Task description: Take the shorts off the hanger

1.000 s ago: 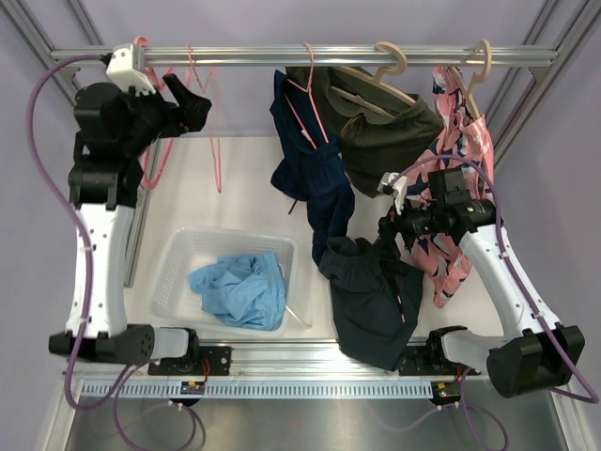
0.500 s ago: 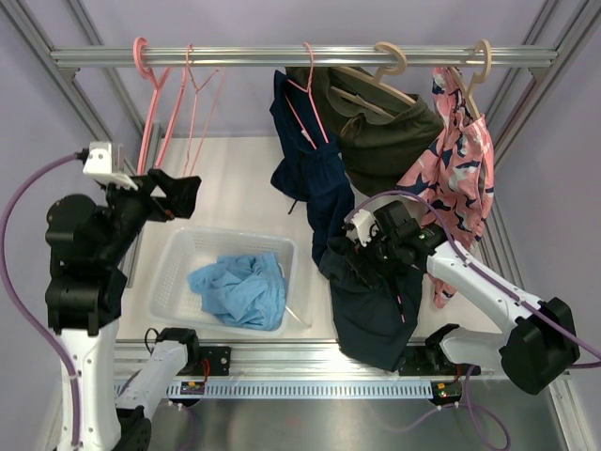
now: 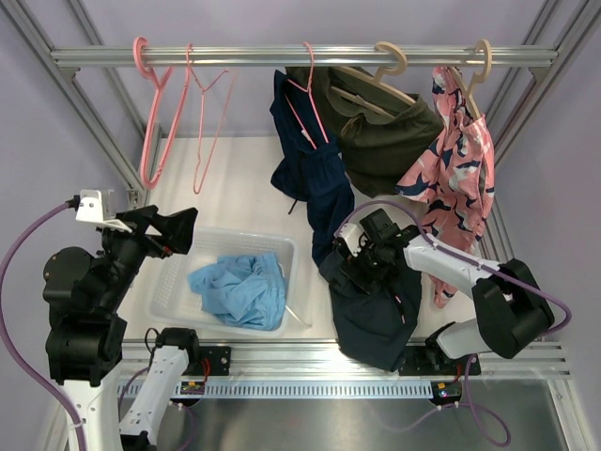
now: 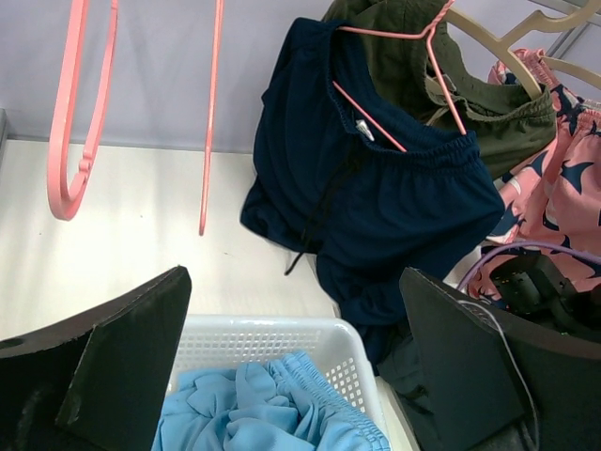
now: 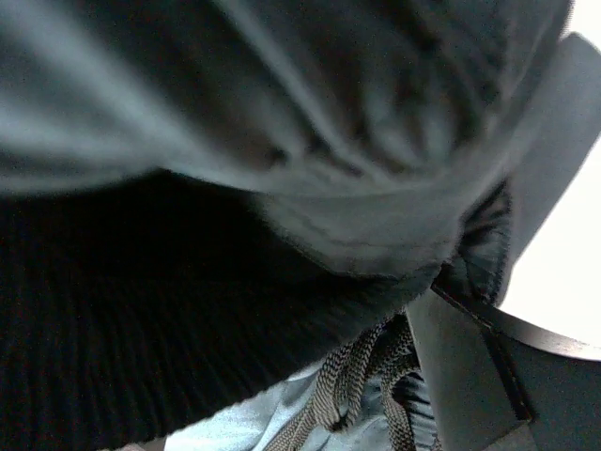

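1. Left pincer (image 3: 183, 231): mine, released, fingers spread wide with nothing between them. It hangs over the left end of the white basket (image 3: 161, 293), pointing across to the right.
2. Right pincer (image 3: 357, 265): mine, pressed down into the dark slate-navy shorts (image 3: 376, 310). Its wrist view shows only dark cloth and one finger (image 5: 479, 376), but it is still open, just starting to close.
3. Light sky-blue shorts (image 3: 239, 289): off the hanger, crumpled in the basket.
4. Dark slate-navy shorts: off the hanger, heaped on the table (image 3: 244, 188) just right of the basket, with one edge over the near rail.
5. Deep navy shorts (image 3: 305, 155): the one task pair left on the rail, waistband on its pink hanger (image 4: 376, 122).
6. Olive-green shorts (image 3: 390, 132) and pink patterned pair (image 3: 460, 178): hanging to the right, not mine to take.
7. Step in hand, as I judge it: one pair done, the second to pick up.
8. Next move calls for closing the right pincer on the dark slate-navy shorts on the table.
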